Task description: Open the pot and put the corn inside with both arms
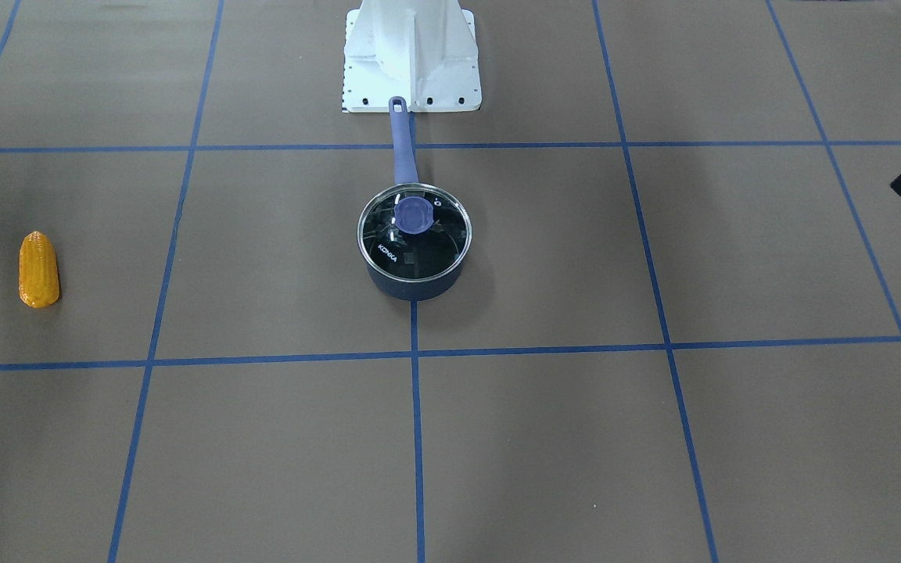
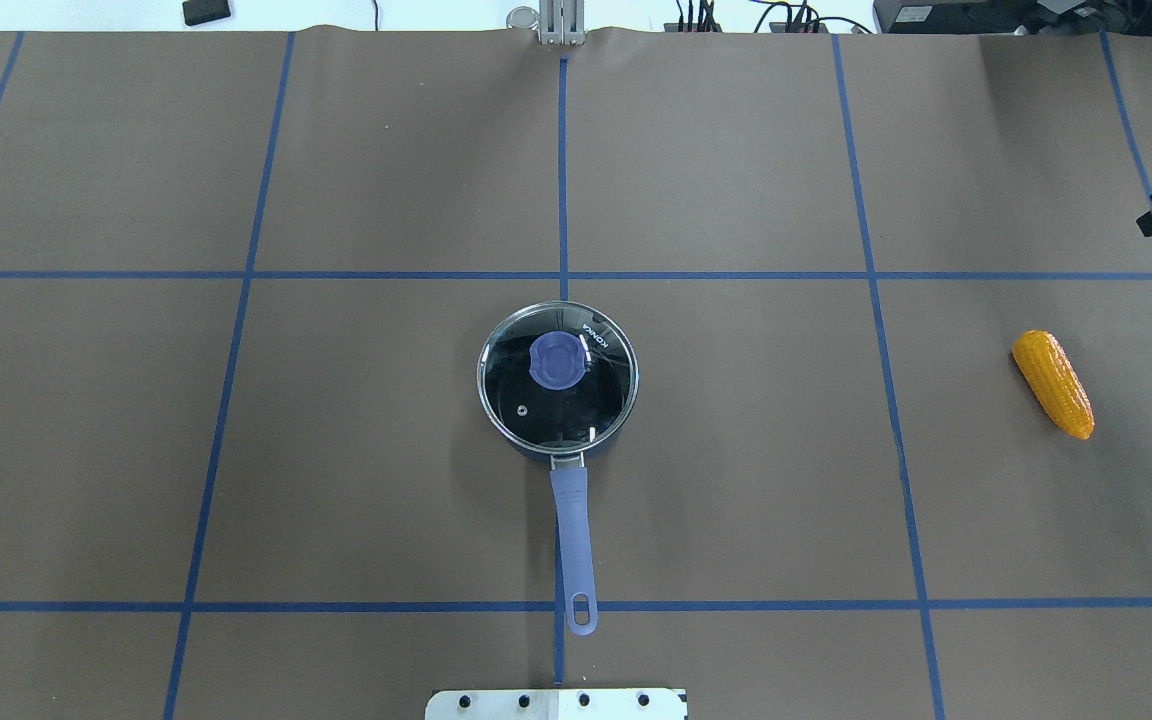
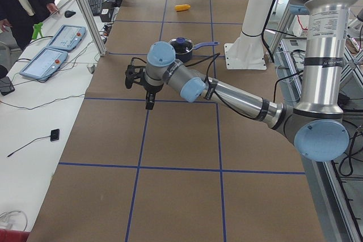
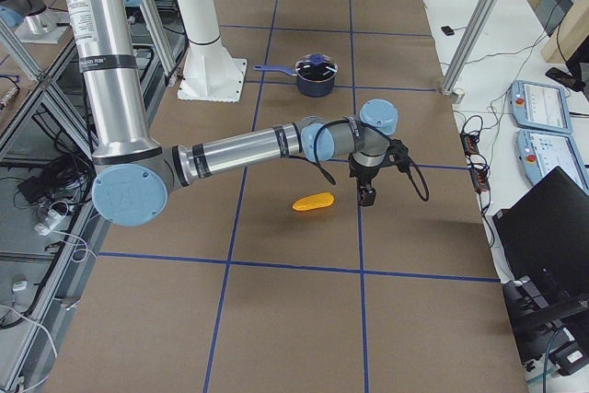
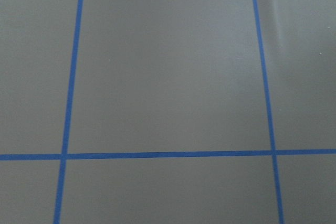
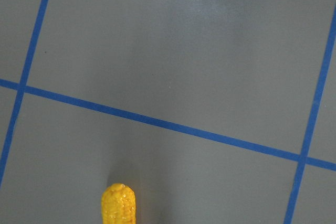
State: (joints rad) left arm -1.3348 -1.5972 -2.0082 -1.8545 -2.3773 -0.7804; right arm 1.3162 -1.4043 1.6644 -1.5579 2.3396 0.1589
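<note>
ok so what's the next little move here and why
Probably bring the left gripper in over the purple knob of the lid. The lid sits closed on the pot, so the corn out on the table cannot go in yet, and that gripper hangs far off to the pot's side.

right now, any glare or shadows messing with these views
Overhead: white glints on the lid, logo still legible. Front-facing: lid shows reflections, soft shadow right of the pot. Right wrist: pale sheen on the paper up top, corn cropped at the bottom edge.
</note>
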